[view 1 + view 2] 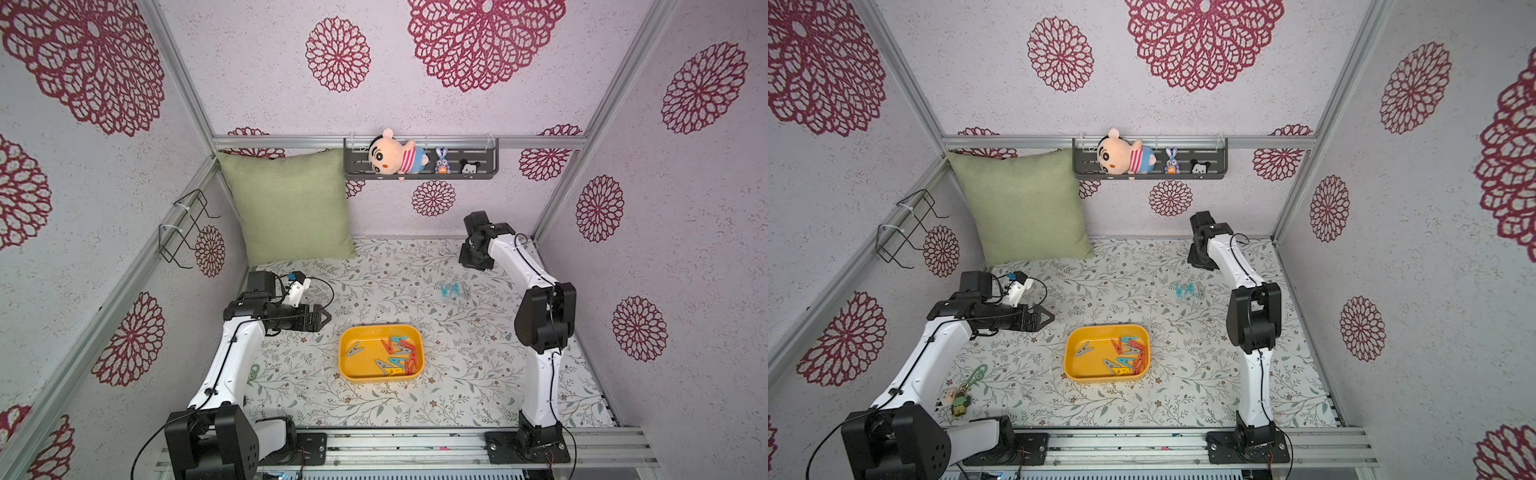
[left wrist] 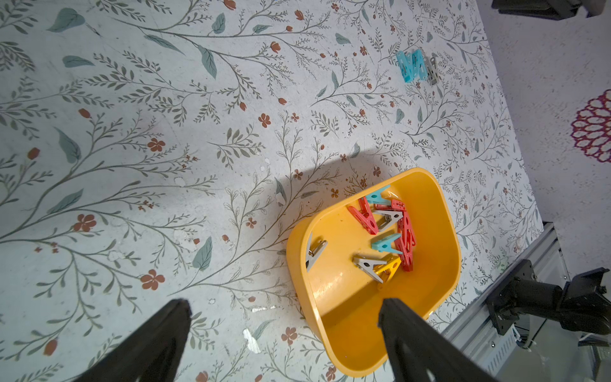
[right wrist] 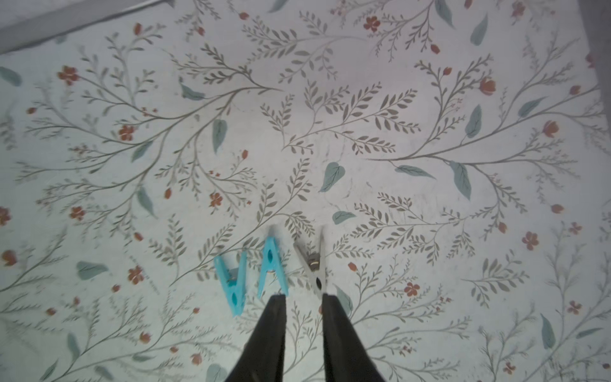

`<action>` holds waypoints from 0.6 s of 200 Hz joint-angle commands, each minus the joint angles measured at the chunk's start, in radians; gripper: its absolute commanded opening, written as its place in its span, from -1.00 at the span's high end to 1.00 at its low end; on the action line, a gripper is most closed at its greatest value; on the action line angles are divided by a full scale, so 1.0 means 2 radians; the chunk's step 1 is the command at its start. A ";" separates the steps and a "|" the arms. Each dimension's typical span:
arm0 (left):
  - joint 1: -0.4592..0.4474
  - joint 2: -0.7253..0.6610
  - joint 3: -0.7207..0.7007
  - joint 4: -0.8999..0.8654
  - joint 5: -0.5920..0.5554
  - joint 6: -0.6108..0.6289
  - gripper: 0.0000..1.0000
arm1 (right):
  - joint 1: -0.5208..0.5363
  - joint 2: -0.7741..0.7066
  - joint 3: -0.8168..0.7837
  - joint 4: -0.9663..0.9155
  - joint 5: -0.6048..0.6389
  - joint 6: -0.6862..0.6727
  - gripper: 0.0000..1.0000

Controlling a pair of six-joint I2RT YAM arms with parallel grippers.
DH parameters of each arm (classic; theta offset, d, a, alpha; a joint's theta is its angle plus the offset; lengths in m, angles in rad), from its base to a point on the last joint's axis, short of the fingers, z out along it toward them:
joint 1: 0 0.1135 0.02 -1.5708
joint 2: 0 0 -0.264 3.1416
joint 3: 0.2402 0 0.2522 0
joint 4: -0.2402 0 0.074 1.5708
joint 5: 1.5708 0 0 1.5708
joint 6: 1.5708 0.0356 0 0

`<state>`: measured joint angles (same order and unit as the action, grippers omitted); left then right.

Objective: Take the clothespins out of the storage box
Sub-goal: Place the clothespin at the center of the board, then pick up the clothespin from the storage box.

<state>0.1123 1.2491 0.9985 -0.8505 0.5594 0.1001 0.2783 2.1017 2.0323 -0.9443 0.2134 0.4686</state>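
The yellow storage box (image 1: 345, 361) (image 1: 1071, 361) (image 2: 347, 314) sits mid-table. Inside it lie several clothespins (image 1: 399, 353) (image 1: 1127, 355) (image 2: 393, 228) in red, teal, grey and yellow, with one grey clip (image 2: 314, 251) apart from the rest. Two teal clothespins (image 3: 231, 284) (image 3: 272, 268) and a grey one (image 3: 314, 261) lie in a row on the table toward the back right (image 1: 451, 289) (image 1: 1185, 289). My right gripper (image 3: 304, 297) hovers just short of them, slightly open, with only table between its fingers. My left gripper (image 1: 322, 318) (image 2: 284, 309) is wide open and empty, left of the box.
A green pillow (image 1: 291, 203) leans in the back left corner. A dark wall shelf (image 1: 419, 176) holds small toys. A wire rack (image 1: 187, 224) hangs on the left wall. A keychain and small toys (image 1: 963, 395) lie near the left arm's base. A metal rail (image 1: 415, 449) runs along the front.
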 commanded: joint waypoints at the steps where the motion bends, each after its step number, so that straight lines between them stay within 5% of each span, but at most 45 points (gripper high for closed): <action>1: 0.007 -0.008 0.004 0.004 0.001 0.002 -0.95 | 0.060 -0.068 0.018 -0.033 0.008 0.016 0.49; 73: 0.010 -0.005 0.006 0.006 -0.011 -0.003 -0.95 | 0.308 -0.090 -0.036 -0.037 -0.008 0.037 0.52; 120: 0.010 -0.007 0.005 0.006 -0.006 -0.002 -0.95 | 0.378 -0.069 -0.123 0.043 -0.063 0.036 0.53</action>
<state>0.1188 1.2491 0.9985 -0.8505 0.5396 0.0967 1.0176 1.9423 1.8244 -0.9165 0.1322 0.5240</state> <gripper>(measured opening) 0.974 0.238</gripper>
